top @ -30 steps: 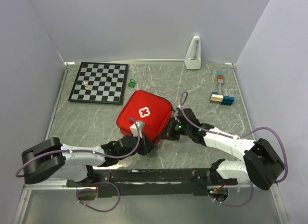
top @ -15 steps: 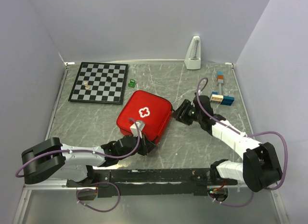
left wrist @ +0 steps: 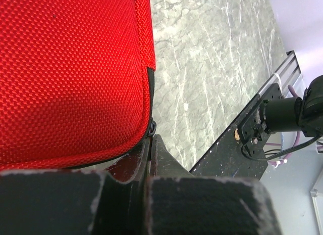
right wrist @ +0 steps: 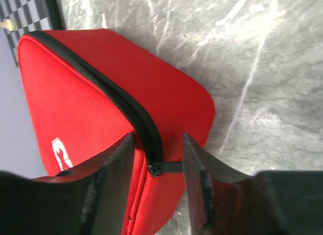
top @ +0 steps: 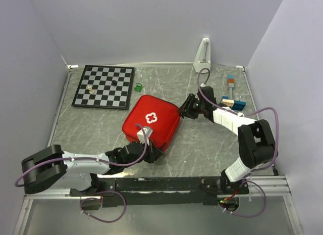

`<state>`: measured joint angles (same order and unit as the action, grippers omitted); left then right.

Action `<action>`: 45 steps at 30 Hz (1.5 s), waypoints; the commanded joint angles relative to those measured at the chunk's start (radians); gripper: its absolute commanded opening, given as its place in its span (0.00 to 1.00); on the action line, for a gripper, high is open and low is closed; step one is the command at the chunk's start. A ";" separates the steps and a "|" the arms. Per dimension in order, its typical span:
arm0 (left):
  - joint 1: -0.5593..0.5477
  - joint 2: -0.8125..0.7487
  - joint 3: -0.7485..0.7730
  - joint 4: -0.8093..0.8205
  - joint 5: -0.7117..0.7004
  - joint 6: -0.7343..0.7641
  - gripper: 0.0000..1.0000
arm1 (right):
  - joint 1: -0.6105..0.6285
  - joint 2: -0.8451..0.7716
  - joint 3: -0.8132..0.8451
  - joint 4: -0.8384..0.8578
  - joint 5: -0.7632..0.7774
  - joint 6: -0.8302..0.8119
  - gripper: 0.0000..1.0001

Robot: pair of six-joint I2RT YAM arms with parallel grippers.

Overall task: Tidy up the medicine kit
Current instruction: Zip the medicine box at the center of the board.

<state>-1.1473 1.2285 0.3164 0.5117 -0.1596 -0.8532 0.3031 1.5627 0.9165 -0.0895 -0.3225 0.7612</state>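
The red medicine kit [top: 151,121] lies closed on the marble table, its white cross facing up. My left gripper [top: 152,153] is at the kit's near corner. In the left wrist view its fingers [left wrist: 166,167] are pressed together on the zipper pull [left wrist: 151,128] below the red lid [left wrist: 70,73]. My right gripper [top: 185,109] is at the kit's far right corner. In the right wrist view it [right wrist: 157,140] is open and straddles the black zipper [right wrist: 126,101]. A zipper pull [right wrist: 169,168] lies between the fingers and touches the right one.
A black-and-white chessboard [top: 103,86] with a few pieces lies at the back left, with a small green object [top: 137,86] beside it. A white metronome [top: 203,56] stands at the back wall. Coloured blocks [top: 232,101] lie at the right. Walls close in on three sides.
My right gripper has moved from the kit's near right edge away along its side to the far right corner. The left arm and the kit have not moved.
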 commanded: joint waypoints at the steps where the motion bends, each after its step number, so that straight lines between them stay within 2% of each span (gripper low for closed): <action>1: -0.023 -0.009 -0.008 -0.136 0.077 0.028 0.01 | -0.005 0.025 0.024 0.030 -0.027 -0.028 0.45; 3: -0.023 -0.006 -0.010 -0.137 0.078 0.029 0.01 | -0.006 0.034 0.024 0.039 -0.038 -0.030 0.37; 7: -0.023 0.003 -0.008 -0.134 0.084 0.037 0.01 | -0.007 0.056 0.033 0.028 -0.043 -0.034 0.03; 8: -0.023 0.005 -0.008 -0.133 0.084 0.036 0.01 | -0.007 0.060 0.035 0.022 -0.043 -0.034 0.00; 13: -0.023 0.017 -0.007 -0.137 0.092 0.029 0.01 | -0.024 0.025 -0.001 0.014 0.031 -0.028 0.00; 24: -0.023 0.006 -0.025 -0.177 0.072 0.000 0.01 | -0.191 -0.139 -0.051 -0.010 0.135 -0.031 0.00; 32: -0.023 -0.037 -0.034 -0.274 0.000 -0.061 0.01 | -0.209 -0.205 -0.087 -0.021 0.186 -0.040 0.00; 45: -0.023 -0.257 -0.080 -0.697 -0.319 -0.481 0.01 | -0.228 -0.227 -0.104 -0.015 0.188 -0.045 0.00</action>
<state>-1.1614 1.0176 0.3054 0.2321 -0.3412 -1.1759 0.1543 1.3663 0.7959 -0.2340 -0.3794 0.7425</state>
